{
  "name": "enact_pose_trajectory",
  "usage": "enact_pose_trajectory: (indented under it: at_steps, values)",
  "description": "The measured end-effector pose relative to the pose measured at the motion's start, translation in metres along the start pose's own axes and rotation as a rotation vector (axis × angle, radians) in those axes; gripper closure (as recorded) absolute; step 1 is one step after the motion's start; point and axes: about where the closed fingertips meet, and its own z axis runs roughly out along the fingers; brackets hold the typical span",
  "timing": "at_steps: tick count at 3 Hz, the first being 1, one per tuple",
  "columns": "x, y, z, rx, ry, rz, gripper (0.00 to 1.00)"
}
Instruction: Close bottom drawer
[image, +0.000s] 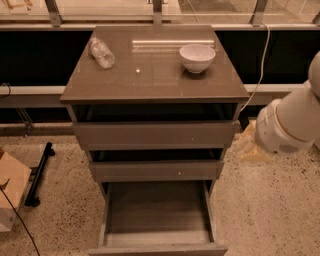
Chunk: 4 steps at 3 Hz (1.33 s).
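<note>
The bottom drawer (157, 212) of the grey-brown cabinet (150, 80) stands pulled far out toward me. Its box is deep and holds nothing, and its flat front panel (158, 248) sits at the lower edge of the view. The two drawers above it are each slightly out, and each front has a small pale dot. My white arm (290, 125) comes in from the right. My gripper (248, 145) shows as a pale shape low beside the cabinet's right side, at about the height of the two upper drawers and above and right of the bottom drawer.
A white bowl (197, 57) and a clear plastic bottle (101, 52) lying on its side rest on the cabinet top. A cable (260, 65) hangs behind on the right. A cardboard box (10, 192) and a black stand (39, 175) are on the speckled floor to the left.
</note>
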Motion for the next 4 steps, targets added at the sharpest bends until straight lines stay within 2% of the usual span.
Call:
enact_pose_trajectory:
  at_steps: [1, 2, 3, 4]
  values:
    - [0.024, 0.021, 0.044, -0.008, 0.010, 0.053, 1.00]
    - [0.048, 0.043, 0.087, -0.028, -0.034, 0.070, 1.00]
    - [0.087, 0.065, 0.154, -0.055, -0.097, 0.115, 1.00]
    - [0.087, 0.066, 0.159, -0.056, -0.096, 0.119, 1.00]
